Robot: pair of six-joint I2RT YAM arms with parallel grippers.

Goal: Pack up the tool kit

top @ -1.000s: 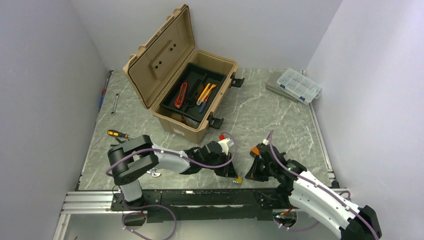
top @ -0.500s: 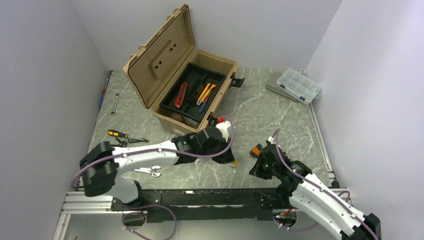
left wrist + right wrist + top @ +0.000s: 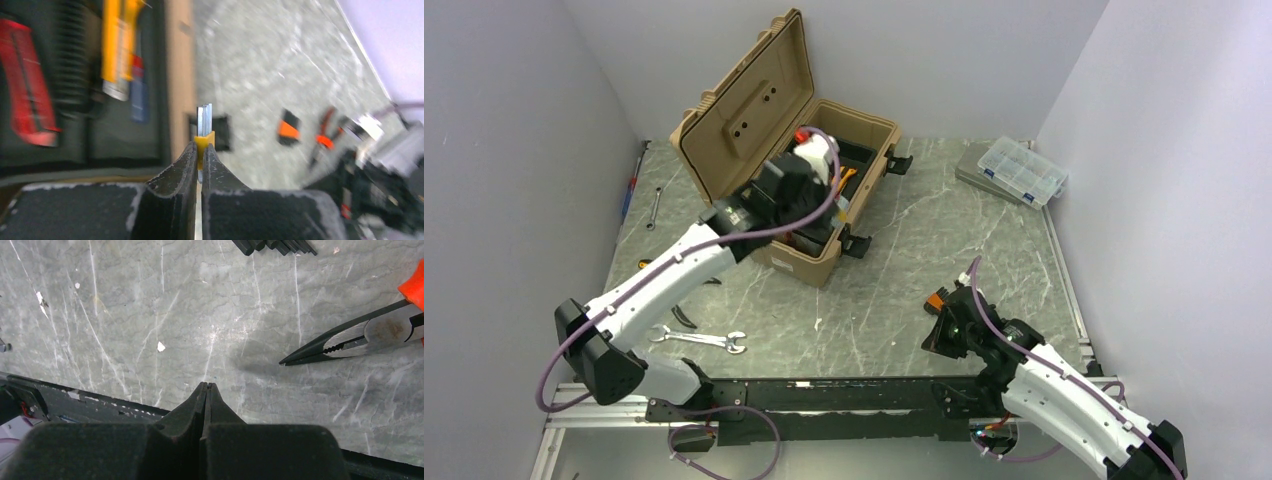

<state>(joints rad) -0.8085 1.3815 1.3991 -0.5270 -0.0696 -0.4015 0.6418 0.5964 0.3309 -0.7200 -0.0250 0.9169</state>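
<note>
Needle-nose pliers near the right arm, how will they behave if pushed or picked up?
The needle-nose pliers look like rigid metal, probably heavy for their size. They lie flat on the table, so a push should slide or spin them, not roll them. The tips are closed, but the pivot may swing when lifted.

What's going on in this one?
The left gripper is shut on a small yellow-and-silver metal part, holding it roughly over the rim of the open tan hard-plastic toolbox. Its black insert tray already holds a red utility knife and a yellow-handled tool. The right gripper is shut on nothing, low over the grey marble tabletop beside black needle-nose pliers. A silver wrench lies unpacked.
</note>
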